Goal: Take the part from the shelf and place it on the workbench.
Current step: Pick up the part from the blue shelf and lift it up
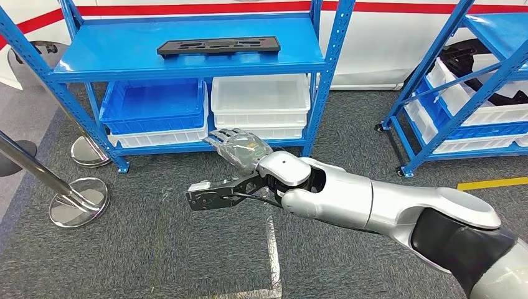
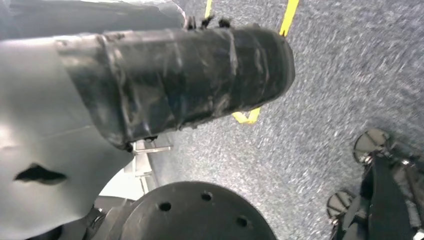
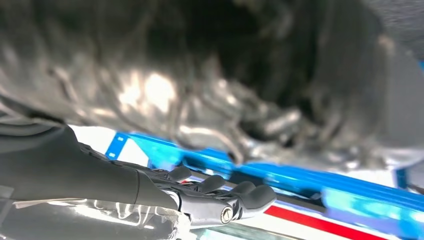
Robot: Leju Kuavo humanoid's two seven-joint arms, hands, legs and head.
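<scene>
A flat black part [image 1: 218, 47] with cut-outs lies on the top board of the blue shelf [image 1: 187, 67]. My right hand [image 1: 240, 148] is stretched out in front of the shelf's lower level, well below the part, with its fingers straight and nothing in them. In the right wrist view the dark fingers [image 3: 225, 197] reach toward a blurred blue shelf beam [image 3: 300, 175]. The left wrist view has my left hand [image 2: 150, 85] close up as a grey cover and a thick black-wrapped thumb over the carpet; its other fingers are hidden.
A blue bin [image 1: 152, 104] and a white bin [image 1: 260, 99] stand under the top board. Two chrome post bases [image 1: 80, 202] [image 1: 90, 151] stand on the carpet at the left. A second blue shelf [image 1: 461, 93] with bins is at the right, with yellow floor tape [image 1: 492, 183] near it.
</scene>
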